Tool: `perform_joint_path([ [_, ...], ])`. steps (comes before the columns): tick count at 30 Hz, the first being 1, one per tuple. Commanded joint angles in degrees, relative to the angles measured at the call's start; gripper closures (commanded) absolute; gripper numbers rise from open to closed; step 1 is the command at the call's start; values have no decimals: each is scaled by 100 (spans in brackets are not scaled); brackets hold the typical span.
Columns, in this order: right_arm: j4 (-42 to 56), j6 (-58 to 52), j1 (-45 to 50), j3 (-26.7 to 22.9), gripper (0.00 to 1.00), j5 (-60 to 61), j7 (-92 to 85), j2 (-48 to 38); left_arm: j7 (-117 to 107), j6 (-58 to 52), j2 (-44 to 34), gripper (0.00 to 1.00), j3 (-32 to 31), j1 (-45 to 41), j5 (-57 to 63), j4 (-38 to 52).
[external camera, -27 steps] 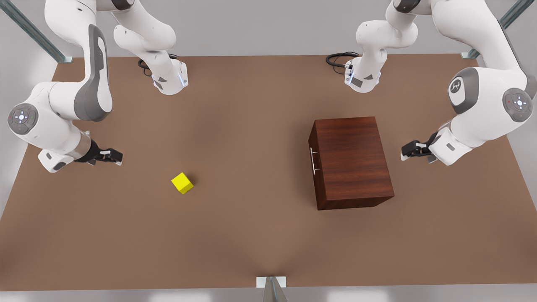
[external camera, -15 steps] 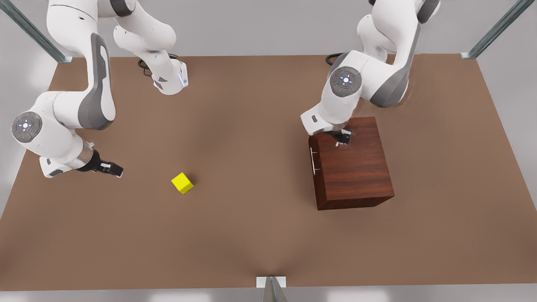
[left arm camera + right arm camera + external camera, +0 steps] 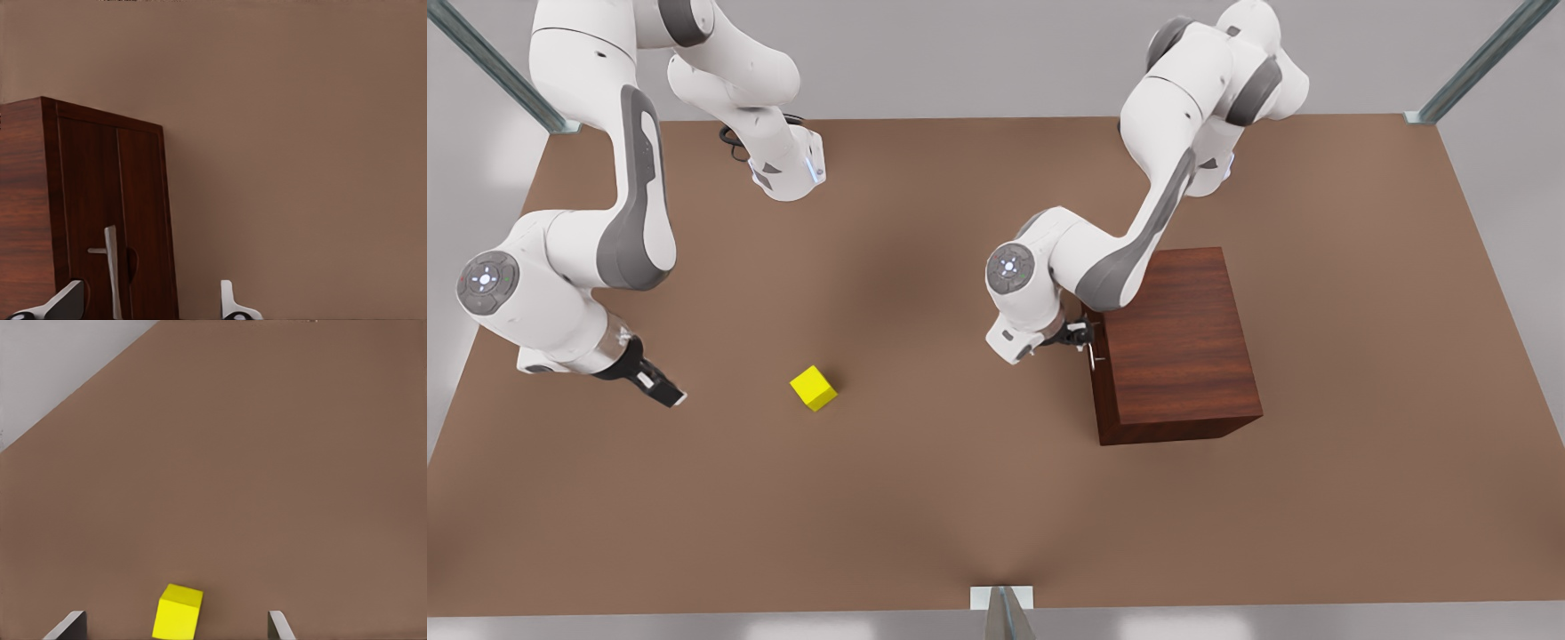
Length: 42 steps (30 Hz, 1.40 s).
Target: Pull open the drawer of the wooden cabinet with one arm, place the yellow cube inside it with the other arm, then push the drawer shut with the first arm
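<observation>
A boxy, dark reddish-brown wood-grain cabinet (image 3: 1178, 342) stands on a plain brown table (image 3: 960, 498), toward the front view's right, with its single drawer (image 3: 117, 220) fully closed. The left gripper (image 3: 1080, 336) hovers right at the drawer's front panel, its jaws apart and roughly straddling the thin silver bar handle (image 3: 111, 270); whether either finger touches the bar cannot be told. A small bright yellow cube (image 3: 813, 388) sits on the bare table, well apart from the cabinet, toward the front view's left. The right gripper (image 3: 660, 389) hangs near the cube on its outer side, jaws spread wide and holding nothing, aimed toward the cube. The step in hand appears to be grasping the handle. To do it well, the left gripper should probably centre the bar between its fingers, close firmly, then pull straight out along the drawer's travel so the cabinet does not slide or twist.
</observation>
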Motion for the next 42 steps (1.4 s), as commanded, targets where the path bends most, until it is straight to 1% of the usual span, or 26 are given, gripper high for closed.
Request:
perform_joint_path([
  [1,6,233,-1,2,0,-10,2296,-4,-3274,181,58,0,-5,-9,643,-49],
  [5,6,233,-1,2,0,-10,2296,5,-3221,172,251,0,-5,-79,942,-137],
  [12,6,233,17,10,0,-28,2296,31,-3248,278,269,0,-5,-246,1126,-761],
  [15,6,233,17,10,0,-28,2296,31,-3274,313,242,0,-5,-308,1188,-954],
  [18,6,233,17,10,0,-28,2287,31,-3248,234,66,0,4,-308,1302,-919],
  [20,6,233,17,10,0,-28,2287,40,-3204,-3,-21,0,4,-308,1644,-963],
  [22,6,233,17,10,0,-28,2287,40,-3291,110,49,0,4,-308,1786,-1060],
  [23,6,233,17,10,0,-28,2287,40,-3423,313,66,0,4,-308,1786,-1139],
  [32,6,233,26,10,0,-45,2287,58,-3696,849,189,0,-40,-387,1496,-1192],
  [42,15,233,26,19,0,-45,2287,58,-3819,902,189,0,-49,-475,1285,-1086],
])
